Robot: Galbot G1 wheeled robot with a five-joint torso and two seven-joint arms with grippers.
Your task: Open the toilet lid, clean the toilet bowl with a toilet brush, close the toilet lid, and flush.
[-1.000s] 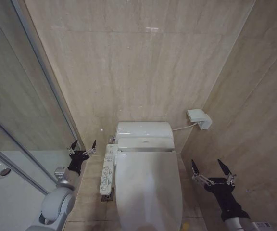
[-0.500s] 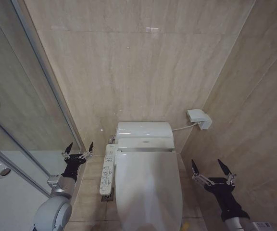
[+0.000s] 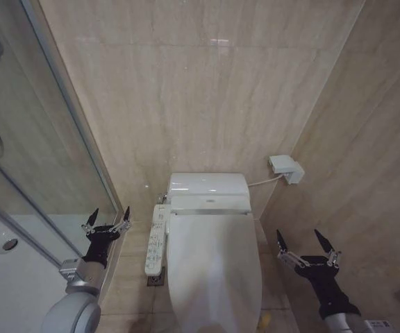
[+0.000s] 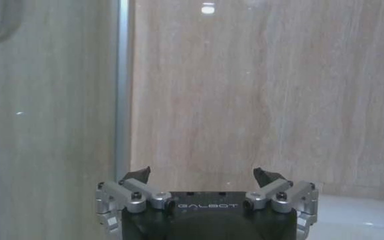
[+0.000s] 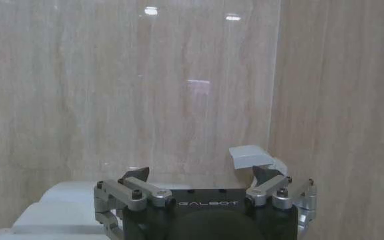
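Note:
The toilet lid (image 3: 214,270) is down, a glossy white oval covering the toilet bowl, which is hidden beneath it. A white tank (image 3: 208,187) rises behind the lid against the wall. My left gripper (image 3: 107,216) hangs open and empty to the left of the toilet, beside the button panel (image 3: 156,243). In the left wrist view this gripper (image 4: 202,175) faces the beige wall with its fingers spread. My right gripper (image 3: 298,239) is open and empty to the right of the lid, and in its wrist view (image 5: 200,174) it points at the wall above the tank (image 5: 58,202). The toilet brush is out of view.
A glass shower enclosure (image 3: 33,159) with a metal frame (image 4: 122,90) and a white shower tray (image 3: 5,277) stands close on the left. A white wall box (image 3: 287,168) with a cable sits right of the tank. Tiled walls close in behind and on the right.
My left gripper has drawn back and to the left, away from the tank, still open. The head view has shifted slightly. The right arm has not moved.

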